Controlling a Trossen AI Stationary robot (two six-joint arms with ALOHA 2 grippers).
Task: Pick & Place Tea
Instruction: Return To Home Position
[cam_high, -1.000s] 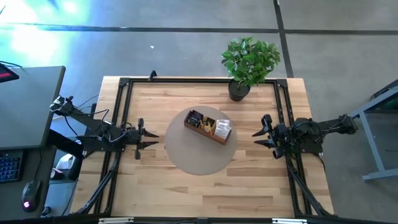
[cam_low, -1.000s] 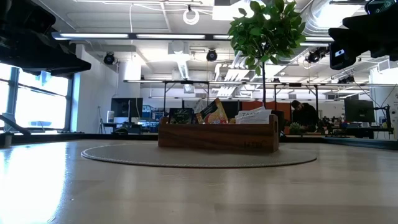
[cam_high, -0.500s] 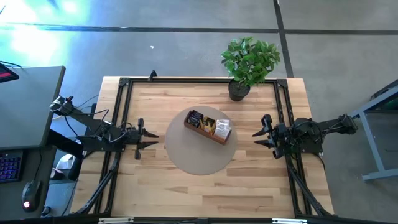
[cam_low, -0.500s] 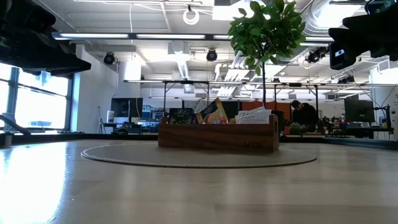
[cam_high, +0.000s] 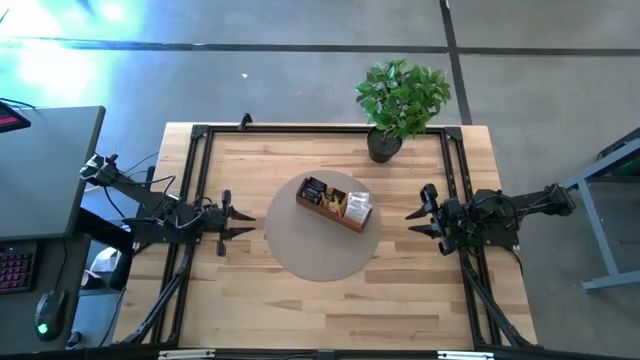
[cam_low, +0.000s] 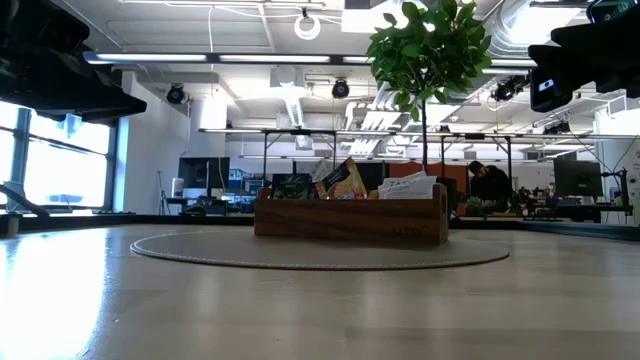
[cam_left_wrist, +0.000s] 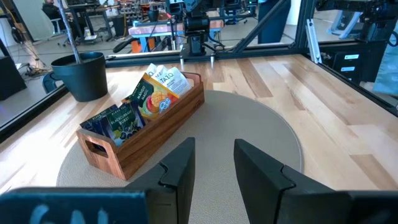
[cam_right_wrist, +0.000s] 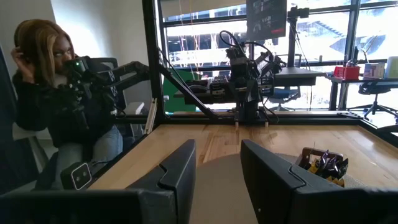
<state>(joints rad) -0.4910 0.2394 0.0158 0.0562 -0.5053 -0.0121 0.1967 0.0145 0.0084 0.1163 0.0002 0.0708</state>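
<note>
My left gripper (cam_high: 244, 225) hovers over the left side of the pale wooden plank table (cam_high: 300, 310). Its two dark fingers (cam_left_wrist: 180, 168) are apart with nothing between them. My right gripper (cam_high: 412, 224) hovers over the right side, facing the left one, and its fingers (cam_right_wrist: 267, 174) are likewise parted and empty.

Between my two grippers, well apart from both, lies a round grey-beige mat (cam_high: 315, 255). On the mat's far half stands the brown wooden three-compartment tray (cam_high: 322, 208), set slantwise.

The small flat square tea sachets (cam_left_wrist: 149, 93) stand on edge inside the tray. The black sachets (cam_high: 314, 189) are in the end compartment nearer my left gripper. The yellow-orange sachets (cam_high: 338, 203) are in the middle compartment. The white sachets (cam_high: 361, 206) are in the end nearer my right gripper.

Beyond the tray, at the table's far edge toward my right, stands a leafy green plant in a dark pot (cam_high: 400, 95). Past the table on my left arm's side, a seated person in dark clothing (cam_right_wrist: 62, 106) shows in my right wrist view.
</note>
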